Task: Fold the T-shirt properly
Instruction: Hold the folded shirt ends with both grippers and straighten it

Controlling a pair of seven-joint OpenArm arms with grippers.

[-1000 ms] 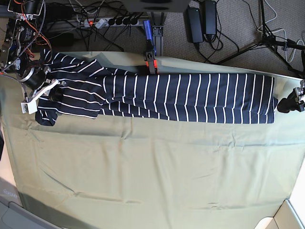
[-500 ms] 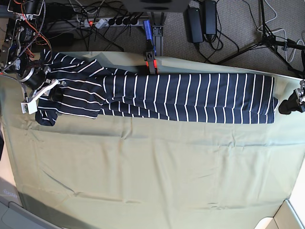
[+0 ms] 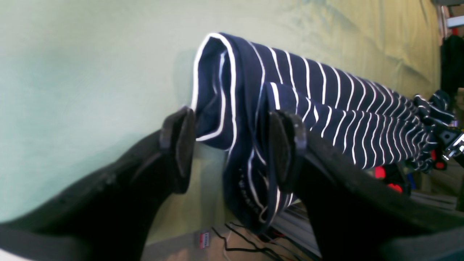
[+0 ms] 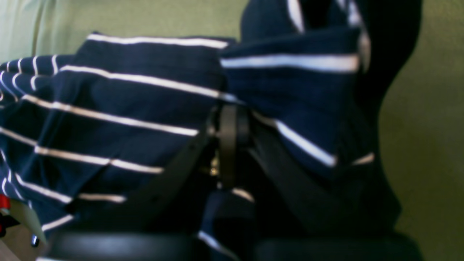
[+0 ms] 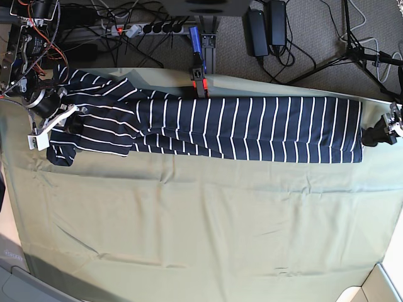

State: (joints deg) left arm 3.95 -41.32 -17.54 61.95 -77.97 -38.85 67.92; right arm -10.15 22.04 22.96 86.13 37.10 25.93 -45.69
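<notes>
The T-shirt [image 5: 252, 129] is navy with thin white stripes and lies folded into a long strip along the far side of the table. My left gripper [image 5: 367, 136] is at its right end. In the left wrist view my left gripper [image 3: 232, 137] is open, and the shirt's end [image 3: 235, 90] hangs between the two fingers. My right gripper [image 5: 70, 119] is at the bunched left end with the sleeves. In the right wrist view my right gripper [image 4: 228, 141] is shut on a fold of the T-shirt [image 4: 127, 108].
An olive-green cloth [image 5: 201, 226] covers the table. An orange and black clamp [image 5: 199, 82] stands at the far edge, just behind the shirt. A power strip with cables [image 5: 145, 28] and tripod legs [image 5: 352, 50] are on the floor beyond.
My left gripper has moved slightly left, closer to the shirt's right end. The right gripper and the shirt have not moved.
</notes>
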